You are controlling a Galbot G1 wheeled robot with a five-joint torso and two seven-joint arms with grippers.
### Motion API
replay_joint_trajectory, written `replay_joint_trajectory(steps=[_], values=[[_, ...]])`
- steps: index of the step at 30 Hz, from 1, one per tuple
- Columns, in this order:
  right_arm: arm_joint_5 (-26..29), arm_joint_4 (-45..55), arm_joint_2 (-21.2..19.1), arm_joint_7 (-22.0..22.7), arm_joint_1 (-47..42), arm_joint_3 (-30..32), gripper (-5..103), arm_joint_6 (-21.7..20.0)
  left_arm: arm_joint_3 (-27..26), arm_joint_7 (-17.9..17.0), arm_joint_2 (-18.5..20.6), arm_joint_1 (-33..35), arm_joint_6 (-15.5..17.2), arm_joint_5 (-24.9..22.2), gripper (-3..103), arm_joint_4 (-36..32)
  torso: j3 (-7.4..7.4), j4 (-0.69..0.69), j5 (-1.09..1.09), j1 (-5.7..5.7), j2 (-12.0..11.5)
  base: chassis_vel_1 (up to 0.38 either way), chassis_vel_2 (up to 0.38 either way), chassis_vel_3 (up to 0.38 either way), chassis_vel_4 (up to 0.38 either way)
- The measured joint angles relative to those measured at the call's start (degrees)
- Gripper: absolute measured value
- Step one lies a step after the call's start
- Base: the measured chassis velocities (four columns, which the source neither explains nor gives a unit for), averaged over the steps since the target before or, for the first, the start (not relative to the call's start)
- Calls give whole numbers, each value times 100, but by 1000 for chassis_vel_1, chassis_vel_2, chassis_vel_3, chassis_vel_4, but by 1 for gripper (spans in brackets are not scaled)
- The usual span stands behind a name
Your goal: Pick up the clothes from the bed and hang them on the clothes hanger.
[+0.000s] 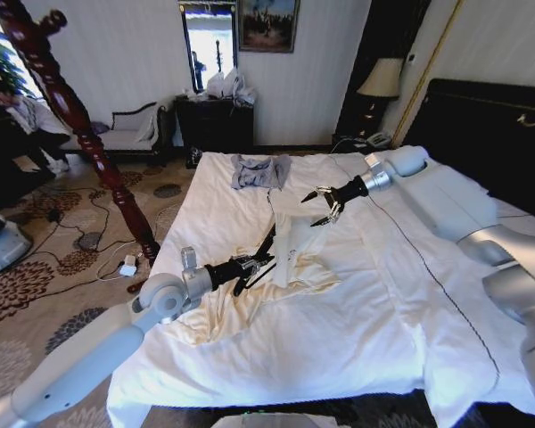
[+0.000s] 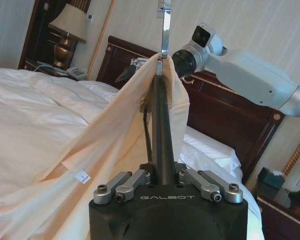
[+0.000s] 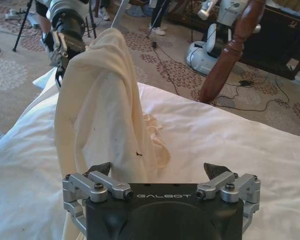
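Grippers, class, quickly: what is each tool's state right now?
Left gripper: closed on the black hanger, cream shirt draped over it.
Right gripper: open.

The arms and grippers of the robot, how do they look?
Both arms have smooth white-grey shells with rounded joints. Left gripper and right gripper: black bodies marked GALBOT, silver linkages with black screws, and dark fingers.

Wide bare sheet on bed (image 1: 357,312) near foot and toward headboard side: open room to reach. Mid-bed crowded: left gripper (image 1: 254,264) clamped on black hanger (image 2: 162,145), cream shirt (image 1: 294,259) draped over it. Right gripper (image 1: 325,203), fingers spread, just beyond shirt top. Grey garment (image 1: 259,171) lies farther up bed. Wooden bedpost stands beside bed's left edge, blocking that side.
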Motion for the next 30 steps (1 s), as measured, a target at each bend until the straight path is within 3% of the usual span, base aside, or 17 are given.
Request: replay_joint_trajectory(steps=[3,5,7,14,20,23,30], values=[[15,106,-67,7,-61,-12,96,109,-35,0,55,33,0,9,18,-40,0,-1,1,0,0,0,0,0,0],[26,192,-117,11,-118,-21,86,176,-65,-2,94,62,-2,11,18,-73,-1,-2,1,-1,0,0,0,0,0],[29,251,-150,14,-153,-33,86,218,-76,-7,112,79,-3,11,18,-95,-1,-1,1,0,0,0,0,0,0],[30,382,-186,24,-240,-93,53,434,-105,-20,146,108,-4,10,18,-182,-1,-1,1,0,0,0,0,0,0],[32,439,-181,27,-263,-129,37,556,-111,-20,156,110,-9,17,18,-180,-1,0,1,0,0,0,0,0,0],[37,452,-186,27,-303,-135,24,676,-142,-16,155,133,-16,34,18,-145,0,0,1,0,0,0,0,0,0],[100,465,-224,37,-412,-51,24,761,-166,-1,122,138,-23,61,18,-86,0,-1,1,0,0,0,0,0,0]])
